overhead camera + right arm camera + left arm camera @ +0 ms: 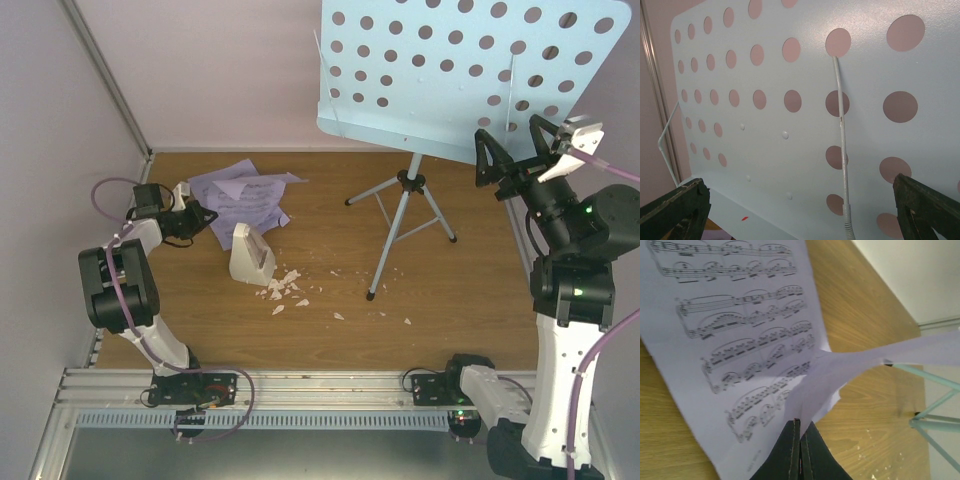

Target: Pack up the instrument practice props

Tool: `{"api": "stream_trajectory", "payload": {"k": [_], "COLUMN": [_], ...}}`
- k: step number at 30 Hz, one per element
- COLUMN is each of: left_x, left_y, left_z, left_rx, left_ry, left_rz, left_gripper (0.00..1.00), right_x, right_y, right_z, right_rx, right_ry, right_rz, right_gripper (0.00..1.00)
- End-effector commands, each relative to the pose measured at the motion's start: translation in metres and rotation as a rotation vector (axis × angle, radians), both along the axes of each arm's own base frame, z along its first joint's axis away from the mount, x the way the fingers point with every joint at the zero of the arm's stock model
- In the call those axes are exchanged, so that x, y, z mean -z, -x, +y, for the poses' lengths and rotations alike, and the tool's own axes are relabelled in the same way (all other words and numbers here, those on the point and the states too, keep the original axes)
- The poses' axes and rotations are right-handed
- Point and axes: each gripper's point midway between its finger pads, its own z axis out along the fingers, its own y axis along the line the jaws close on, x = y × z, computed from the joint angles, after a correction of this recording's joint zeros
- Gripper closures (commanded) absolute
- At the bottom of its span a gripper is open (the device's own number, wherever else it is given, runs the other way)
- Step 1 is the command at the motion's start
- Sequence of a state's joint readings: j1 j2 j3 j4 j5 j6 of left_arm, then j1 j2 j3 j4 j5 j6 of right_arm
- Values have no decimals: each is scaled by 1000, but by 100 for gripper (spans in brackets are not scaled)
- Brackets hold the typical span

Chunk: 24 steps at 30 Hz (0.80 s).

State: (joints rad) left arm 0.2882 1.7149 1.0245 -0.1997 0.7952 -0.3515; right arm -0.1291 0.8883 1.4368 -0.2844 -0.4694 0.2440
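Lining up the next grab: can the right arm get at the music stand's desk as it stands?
Probably yes: the right gripper is open, facing the desk with nothing between; only a thin wire clip runs down its face.

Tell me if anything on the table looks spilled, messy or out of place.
White crumbs lie scattered beside the metronome, as if something broke. The sheet music lies loose and rumpled, one page pinched in the shut left gripper.

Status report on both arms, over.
Left gripper shut on sheet-music page. Right gripper open, facing music stand desk. Metronome upright beside crumbs.
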Motion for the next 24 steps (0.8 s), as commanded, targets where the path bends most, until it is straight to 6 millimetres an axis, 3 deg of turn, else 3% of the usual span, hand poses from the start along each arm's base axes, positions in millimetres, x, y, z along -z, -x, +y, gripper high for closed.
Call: {"api": "stream_trajectory", "payload": {"k": [1, 12, 24], "left_x": [9, 54, 71], "left_y": [-8, -3, -2], "left_z": [17, 27, 34], "left_rx": [-18, -21, -22], "left_ry": [-80, -104, -148], "left_rz": [3, 126, 183], "left_gripper": [100, 100, 99], "right_x": [-10, -4, 8], "right_y": [10, 10, 19], "right_z": [-1, 1, 1], "right_rx": [10, 1, 9], "right_ry": [-2, -6, -6], "right_rz": [-26, -12, 23], "right_gripper": [0, 0, 0]}}
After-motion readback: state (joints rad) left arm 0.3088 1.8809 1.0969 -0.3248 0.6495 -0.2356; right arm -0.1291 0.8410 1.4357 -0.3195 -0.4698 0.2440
